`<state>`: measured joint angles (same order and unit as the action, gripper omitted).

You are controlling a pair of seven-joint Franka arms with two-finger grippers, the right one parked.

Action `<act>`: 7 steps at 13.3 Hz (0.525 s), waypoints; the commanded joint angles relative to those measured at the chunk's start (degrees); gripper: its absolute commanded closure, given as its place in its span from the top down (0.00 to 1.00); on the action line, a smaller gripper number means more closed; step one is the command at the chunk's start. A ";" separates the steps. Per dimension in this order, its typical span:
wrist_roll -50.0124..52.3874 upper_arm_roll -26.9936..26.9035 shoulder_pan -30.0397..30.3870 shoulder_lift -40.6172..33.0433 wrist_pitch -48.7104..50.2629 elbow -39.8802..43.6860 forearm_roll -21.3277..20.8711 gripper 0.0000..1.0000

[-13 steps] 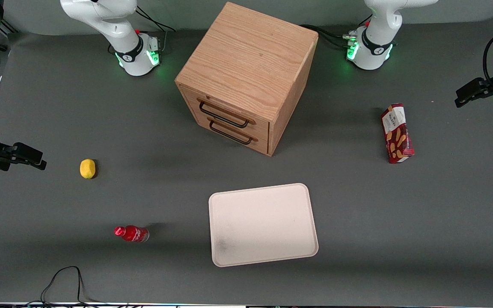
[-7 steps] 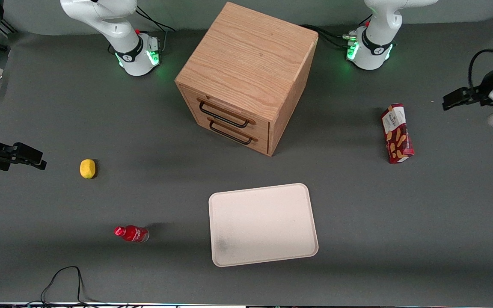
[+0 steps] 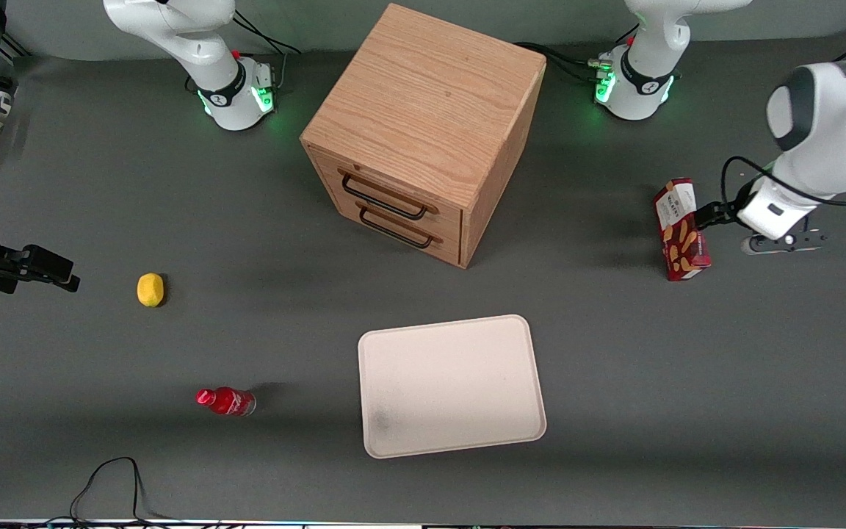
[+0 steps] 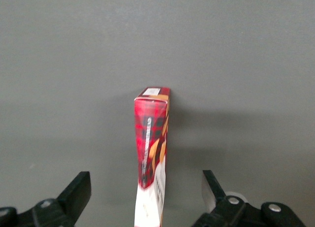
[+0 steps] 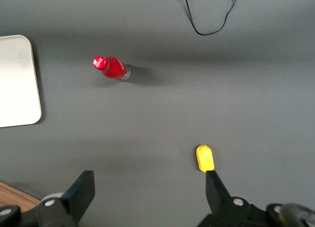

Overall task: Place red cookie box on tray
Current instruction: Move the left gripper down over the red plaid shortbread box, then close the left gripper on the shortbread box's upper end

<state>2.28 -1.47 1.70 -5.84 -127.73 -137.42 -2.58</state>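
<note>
The left arm has swung in from the working arm's end of the tabletop and now hangs over the long, slim dark-red cardboard cookie box [image 3: 681, 229]. Its hand [image 4: 145, 195] is spread wide with nothing in it, one finger on each side of the box's narrow top edge. The box stands on edge on the grey tabletop [image 3: 687, 382], well apart from the flat cream-white rectangular tray [image 3: 451, 386]. A grasp looks close; the carry has not begun.

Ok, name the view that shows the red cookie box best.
The front view: the whole red cookie box lies on the table, label end and cookie pictures showing, the gripper right beside it. The left wrist view shows only its narrow edge between the open fingers. The right wrist view misses it.
</note>
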 commanded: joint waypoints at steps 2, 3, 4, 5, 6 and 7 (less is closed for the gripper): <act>-2.18 -0.55 0.15 0.99 -18.48 -12.16 -0.32 1.00; -2.97 -0.64 0.06 2.84 -21.83 -13.22 -0.33 1.00; -3.15 -0.81 -0.02 4.51 -23.95 -13.49 -0.33 0.99; -3.16 -0.90 -0.29 5.57 -24.40 -13.49 -0.33 0.97; -3.42 -0.90 -0.38 6.28 -24.32 -13.41 -0.59 0.80; -4.99 -0.90 -0.46 6.89 -24.06 -13.40 -0.76 0.43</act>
<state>-0.43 -1.96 1.69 0.02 -151.43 -151.02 -2.66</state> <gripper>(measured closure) 0.026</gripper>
